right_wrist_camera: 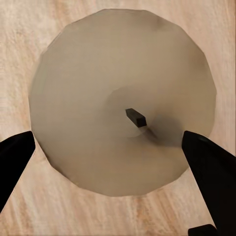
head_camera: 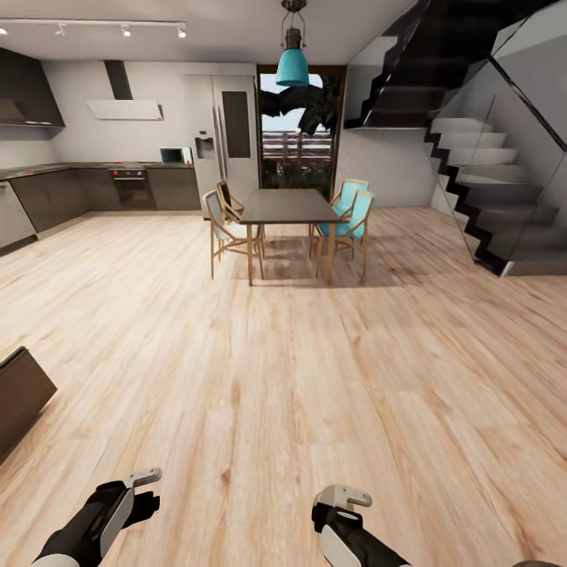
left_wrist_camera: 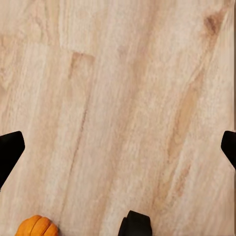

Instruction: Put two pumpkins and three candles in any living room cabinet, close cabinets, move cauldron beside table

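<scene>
1. Candle (right_wrist_camera: 123, 103) sits closest to the right wrist camera: pale grey-beige disc seen top-down, dark wick near centre, wood floor (head_camera: 299, 378) behind it. Dark fingertips (right_wrist_camera: 209, 162) of the right gripper (right_wrist_camera: 110, 152) stand either side of it; whether they press on the candle or merely flank it, cannot tell.
2. Left wrist view: the two fingertips (left_wrist_camera: 10, 150) of the left gripper (left_wrist_camera: 118, 147) are set wide apart over bare floorboards, nothing between them — released. One orange pumpkin (left_wrist_camera: 37, 226) lies on the floor at the frame edge, outside the fingers.
3. Head view: both arms held low over open floor. Left gripper (head_camera: 142, 492) and right gripper (head_camera: 342, 500) visible at the lower edge. Dining table (head_camera: 287, 209) with chairs (head_camera: 350, 213) and kitchen units (head_camera: 94, 189) ahead, staircase (head_camera: 472, 173) to the side.
4. Dark brown corner (head_camera: 20, 394) at the left edge; too little shows to call it the cabinet.
5. Containers: no drawer or cabinet interior visible; contents unknown.
6. Judgement: step in hand is handling a candle. Next move calls for a confirmed grip, then locating the cabinet.
</scene>
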